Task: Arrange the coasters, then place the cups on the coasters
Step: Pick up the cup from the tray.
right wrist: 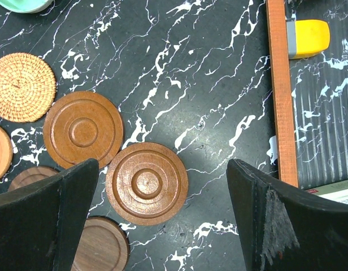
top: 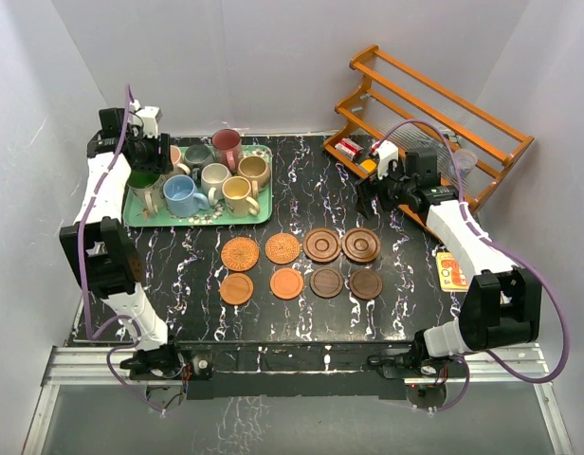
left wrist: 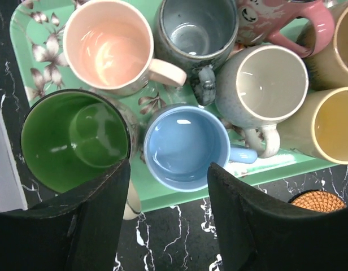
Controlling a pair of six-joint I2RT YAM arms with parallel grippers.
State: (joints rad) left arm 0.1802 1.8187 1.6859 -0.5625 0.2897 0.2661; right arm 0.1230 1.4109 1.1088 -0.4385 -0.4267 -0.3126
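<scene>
Eight coasters lie in two rows mid-table: woven tan ones (top: 240,253), smooth orange ones (top: 286,282) and ringed dark brown ones (top: 360,245). The cups stand crowded on a green tray (top: 264,213) at the back left. My left gripper (left wrist: 168,166) hangs over the tray's near-left corner, open. Its left finger (left wrist: 78,226) stands at the green cup (left wrist: 72,138), whose pale handle lies against that finger's inner side. The light blue cup (left wrist: 185,147) lies just beyond the gap. My right gripper (right wrist: 162,164) is open and empty above a ringed brown coaster (right wrist: 147,183).
A wooden rack (top: 434,114) stands at the back right, holding a clear glass cup (top: 465,161) and small packets; its rail (right wrist: 278,84) runs close beside my right gripper. An orange card (top: 451,270) lies at the table's right edge.
</scene>
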